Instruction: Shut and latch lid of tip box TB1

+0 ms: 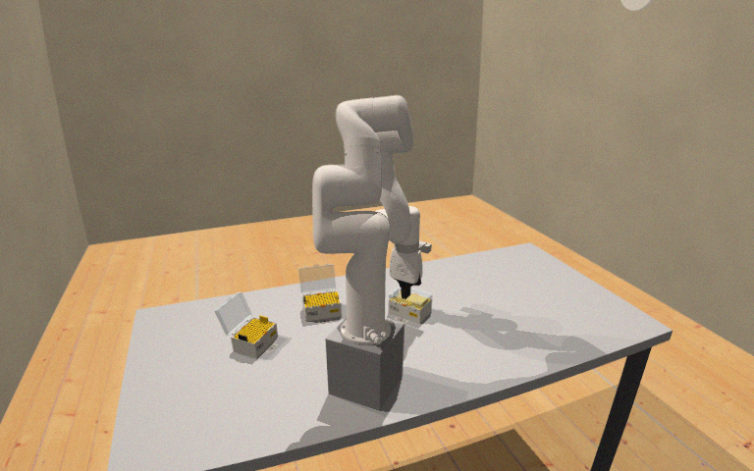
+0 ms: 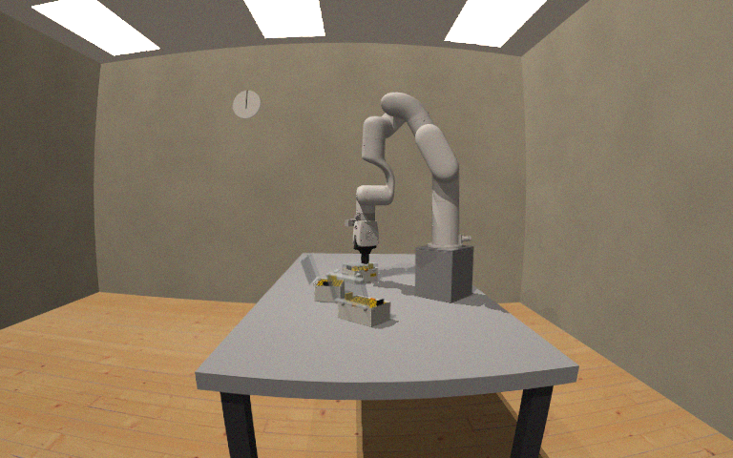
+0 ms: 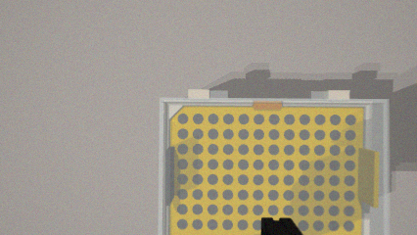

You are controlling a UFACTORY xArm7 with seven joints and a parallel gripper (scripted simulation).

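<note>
Three white tip boxes with yellow racks stand on the grey table (image 1: 528,288) (image 2: 324,350); their labels are too small to read. The right box (image 1: 409,308) (image 2: 361,271) (image 3: 266,162) has its clear lid lying down over the rack. My gripper (image 1: 405,291) (image 2: 365,258) (image 3: 279,226) is shut and empty, with its black fingertips on or just above that lid near one long edge. The middle box (image 1: 321,308) (image 2: 329,288) has its lid (image 1: 316,277) standing upright. The left box (image 1: 254,335) (image 2: 364,308) has its lid (image 1: 232,312) tilted open.
The arm's grey pedestal (image 1: 363,369) (image 2: 443,272) stands on the table close beside the right and middle boxes. The boxes lie in a loose row, apart from each other. The table edge runs well clear of them.
</note>
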